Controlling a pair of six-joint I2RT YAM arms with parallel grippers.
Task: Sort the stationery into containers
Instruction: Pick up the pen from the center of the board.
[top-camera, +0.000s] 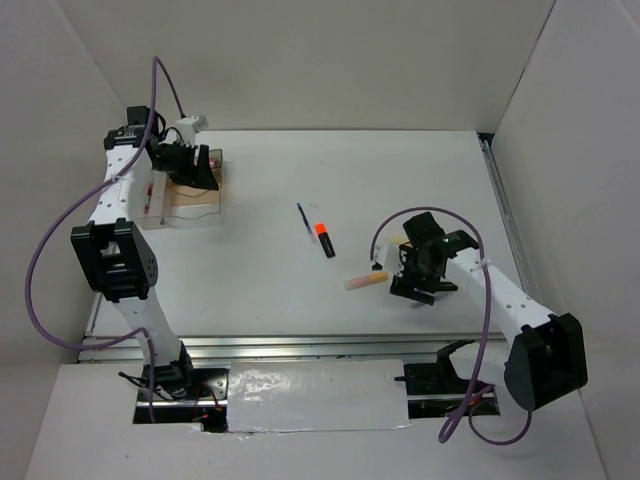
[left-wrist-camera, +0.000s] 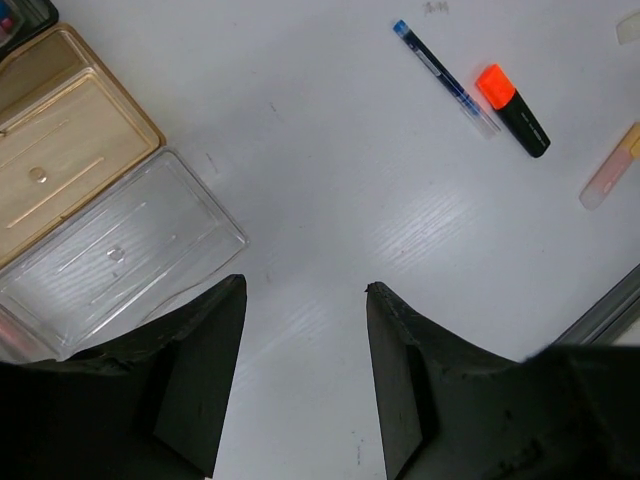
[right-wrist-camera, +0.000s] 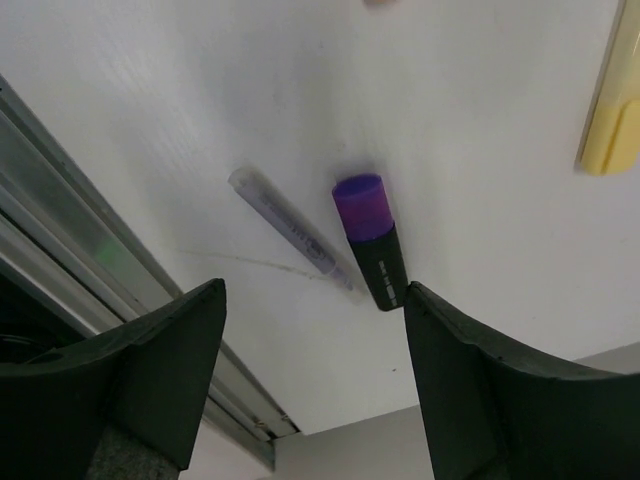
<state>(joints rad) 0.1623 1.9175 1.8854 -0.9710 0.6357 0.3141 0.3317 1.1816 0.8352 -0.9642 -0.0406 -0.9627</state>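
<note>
**Open middle, pens strewn to the right of the tray**

The white tabletop (top-camera: 400, 180) is walled at the left, back and right, with a metal rail (top-camera: 300, 345) along its near edge. Most of its middle lies bare.

The clear organiser tray (top-camera: 195, 207) sits at the far left. In the left wrist view it shows a brownish compartment (left-wrist-camera: 60, 150) and a clear one beside it.

The left hand (top-camera: 205, 165) is at the tray's far edge, fingers apart and holding nothing. The right hand (top-camera: 420, 270) is well to the right of the tray and nearer the rail, its fingers also spread wide – nothing is gripped.

The purple marker (right-wrist-camera: 370, 240), with its black body and purple cap, lies flat on the tabletop below that hand, touching a thin clear pen (right-wrist-camera: 290, 235). A pale yellow stick (right-wrist-camera: 612, 110) lies near them.

Right of the tray, about mid-tabletop, lies the orange-capped black highlighter (top-camera: 325, 239), with a thin blue pen (top-camera: 304, 219) just beside it on the tray's side. The yellow-pink marker (top-camera: 363, 281) lies farther right and nearer the rail – apart from both.
</note>
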